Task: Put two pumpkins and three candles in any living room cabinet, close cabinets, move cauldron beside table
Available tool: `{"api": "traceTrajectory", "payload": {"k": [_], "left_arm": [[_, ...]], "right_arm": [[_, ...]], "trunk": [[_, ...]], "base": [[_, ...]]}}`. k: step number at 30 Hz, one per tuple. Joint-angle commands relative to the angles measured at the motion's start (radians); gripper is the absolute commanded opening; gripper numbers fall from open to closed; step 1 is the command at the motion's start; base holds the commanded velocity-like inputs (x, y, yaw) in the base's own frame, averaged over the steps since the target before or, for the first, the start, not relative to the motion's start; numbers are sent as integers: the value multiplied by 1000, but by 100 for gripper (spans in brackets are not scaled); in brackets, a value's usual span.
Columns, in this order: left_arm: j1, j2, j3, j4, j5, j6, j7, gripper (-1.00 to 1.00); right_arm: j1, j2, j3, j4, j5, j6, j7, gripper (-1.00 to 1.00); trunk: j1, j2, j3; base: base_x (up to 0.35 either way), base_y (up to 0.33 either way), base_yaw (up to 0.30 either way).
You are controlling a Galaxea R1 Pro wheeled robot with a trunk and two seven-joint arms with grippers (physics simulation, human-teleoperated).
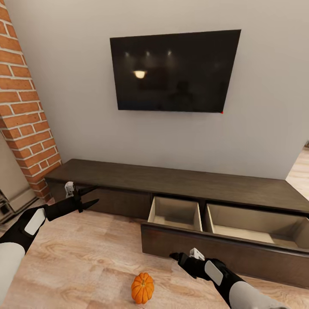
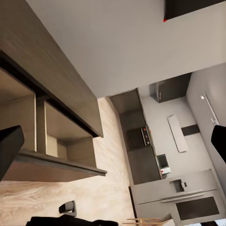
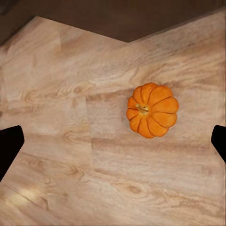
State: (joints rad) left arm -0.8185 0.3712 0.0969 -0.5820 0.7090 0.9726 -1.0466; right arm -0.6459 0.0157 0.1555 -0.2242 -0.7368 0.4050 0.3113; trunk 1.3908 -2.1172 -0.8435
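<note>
While the right pincer (image 1: pixel 175 256) hangs low over the plank floor (image 1: pixel 86 257) with its fingers spread and nothing between them, a pumpkin (image 1: pixel 142 287) sits on the boards just below and beside it, close to the front of the pulled-out drawer. From the right wrist camera the pumpkin (image 3: pixel 152 109) lies between the two dark fingertips but nearer one of them, so the pincer looks not yet centred over it. The left pincer (image 1: pixel 88 196) is raised by the near end of the cabinet (image 1: pixel 171 180), also open and holding nothing.

Both drawer compartments (image 1: pixel 174 212) stand open, their pale insides bare as far as they show. Judging from this, the work seems early: no pumpkin or candle shows inside the cabinet, this pumpkin is yet to be picked up, and the drawers must later be shut. The candles, the second pumpkin and the cauldron would still need doing.

The pumpkin is small, round, bright orange, ribbed, upright, with a short yellowish stem on top.
</note>
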Motion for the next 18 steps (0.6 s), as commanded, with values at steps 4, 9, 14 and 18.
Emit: {"api": "traceTrajectory", "payload": {"k": [4,9,14,18], "left_arm": [[-1,-1,1,1,0,5,-3,100],[-1,-1,1,1,0,5,-3,100],[-1,-1,1,1,0,5,-3,100],[-1,-1,1,1,0,5,-3,100]], "right_arm": [[-30,1,6,32,-6,-37,-9,100],[-52,1,6,81,-5,-52,-10,100],[-58,-1,7,83,-2,-47,1,100],[-58,-5,7,55,1,-47,27,100]], "trunk": [[15,-29,-14],[34,-64,-29],[54,-99,-45],[69,-127,-57]], "base": [[0,0,0],[0,0,0],[0,0,0],[0,0,0]]}}
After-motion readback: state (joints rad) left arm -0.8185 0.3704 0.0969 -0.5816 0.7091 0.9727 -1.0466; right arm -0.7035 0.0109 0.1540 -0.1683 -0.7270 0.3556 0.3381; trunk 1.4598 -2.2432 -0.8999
